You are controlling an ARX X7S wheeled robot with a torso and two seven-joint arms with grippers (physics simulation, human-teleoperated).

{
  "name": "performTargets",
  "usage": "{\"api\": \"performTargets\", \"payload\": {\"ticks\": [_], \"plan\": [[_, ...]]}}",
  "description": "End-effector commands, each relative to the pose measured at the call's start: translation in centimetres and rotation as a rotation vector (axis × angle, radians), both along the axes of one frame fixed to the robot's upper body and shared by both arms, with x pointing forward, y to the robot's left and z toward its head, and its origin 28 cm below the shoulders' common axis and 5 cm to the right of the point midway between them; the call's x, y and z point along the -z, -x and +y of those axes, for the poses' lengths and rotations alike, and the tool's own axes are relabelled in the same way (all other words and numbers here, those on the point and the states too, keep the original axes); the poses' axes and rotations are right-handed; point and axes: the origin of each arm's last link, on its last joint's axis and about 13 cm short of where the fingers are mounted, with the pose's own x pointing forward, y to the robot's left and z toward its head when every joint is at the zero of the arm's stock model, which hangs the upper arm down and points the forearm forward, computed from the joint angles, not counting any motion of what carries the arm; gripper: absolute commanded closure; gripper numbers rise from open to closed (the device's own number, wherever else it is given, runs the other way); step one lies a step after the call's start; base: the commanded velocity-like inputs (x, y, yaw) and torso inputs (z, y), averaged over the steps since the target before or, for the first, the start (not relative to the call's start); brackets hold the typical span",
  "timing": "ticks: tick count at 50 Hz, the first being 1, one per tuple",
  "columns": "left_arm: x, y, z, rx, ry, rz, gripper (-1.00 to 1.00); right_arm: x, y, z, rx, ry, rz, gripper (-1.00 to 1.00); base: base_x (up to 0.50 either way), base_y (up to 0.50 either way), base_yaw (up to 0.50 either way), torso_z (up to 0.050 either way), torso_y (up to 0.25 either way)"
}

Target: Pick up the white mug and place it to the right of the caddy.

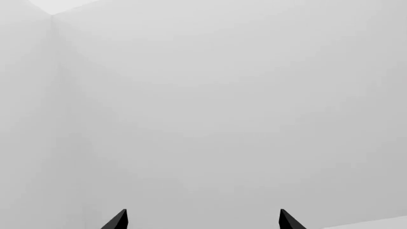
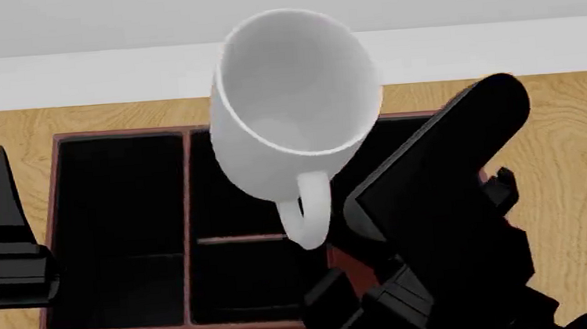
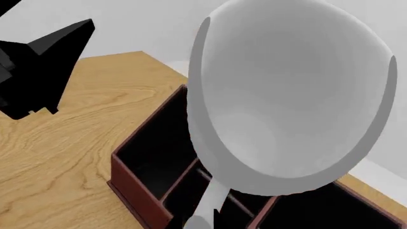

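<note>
The white mug [image 2: 291, 110] hangs in the air over the caddy [image 2: 120, 225], tilted with its open mouth towards the head camera and its loop handle [image 2: 306, 214] pointing down. My right gripper [image 3: 215, 218] is shut on the handle from below; the gripper is in plain view to the right of and below the mug [image 3: 286, 100]. The caddy [image 3: 149, 157] is dark reddish-brown with black compartments and stands on the wooden table right under the mug. My left gripper [image 1: 203, 220] is open and empty, to the left of the caddy, and faces a blank white wall.
The wooden table [image 2: 576, 158] runs to either side of the caddy. A white wall [image 2: 76, 71] stands behind its far edge. My right arm [image 2: 445, 223] covers the caddy's right part. One left finger [image 2: 4, 195] stands upright at the caddy's left wall.
</note>
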Motion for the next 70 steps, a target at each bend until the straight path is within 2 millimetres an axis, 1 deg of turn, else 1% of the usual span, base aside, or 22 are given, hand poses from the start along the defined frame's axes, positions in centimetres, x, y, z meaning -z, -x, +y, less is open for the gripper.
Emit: {"api": "performTargets", "payload": {"ticks": [1,17,35,57,70], "plan": [[0.0,0.0,0.1,-0.002,0.002,-0.002,-1.0,-1.1,-0.7,-0.7,0.074,0.005,-0.056,1.0,0.0,0.0,0.0,0.0,0.0],[0.1,-0.1,0.1,0.0,0.003,-0.005,-1.0,-2.2,-0.6,-1.7,0.159,0.025,-0.077,1.0,0.0,0.0,0.0,0.0,0.0],[0.1,-0.3,0.1,0.003,0.004,-0.005,-1.0,-2.7,-1.1,-3.1,0.266,0.06,-0.089,1.0,0.0,0.0,0.0,0.0,0.001],[0.2,-0.3,0.2,0.003,0.005,-0.008,-1.0,-2.5,-1.5,-4.4,0.365,0.107,-0.091,1.0,0.0,0.0,0.0,0.0,0.0],[0.3,-0.5,0.3,-0.001,0.005,-0.002,-1.0,-1.9,-2.7,-4.8,0.408,0.123,-0.079,1.0,0.0,0.0,0.0,0.0,0.001]]}}
